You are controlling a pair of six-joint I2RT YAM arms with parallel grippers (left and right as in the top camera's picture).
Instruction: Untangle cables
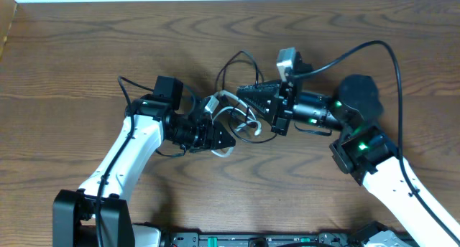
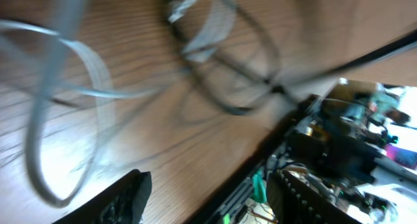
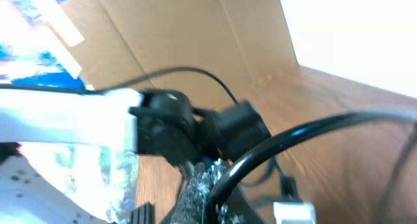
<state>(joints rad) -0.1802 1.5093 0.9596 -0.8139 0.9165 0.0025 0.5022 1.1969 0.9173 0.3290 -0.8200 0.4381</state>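
The tangled cables are hanging above the wooden surface [image 1: 86,46] at its middle, between both arms. The right pincer [image 1: 243,95] is sitting pressed together at the knot's upper edge; whether it is pinching a cord I cannot tell. The left pincer [image 1: 228,141] is standing spread just beside the white cord [image 1: 248,126]. To my eye, it should be closing on that single strand, then drawing outward slowly, without tightening the black loop [image 1: 241,57].

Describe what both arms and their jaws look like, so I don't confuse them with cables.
Both arms are white lower down, the left arm and the right arm, turning black at the wrists and the tapered jaws. The right arm's joints show green lights. A thick black wire arcs from it, and a grey camera block tops its wrist.
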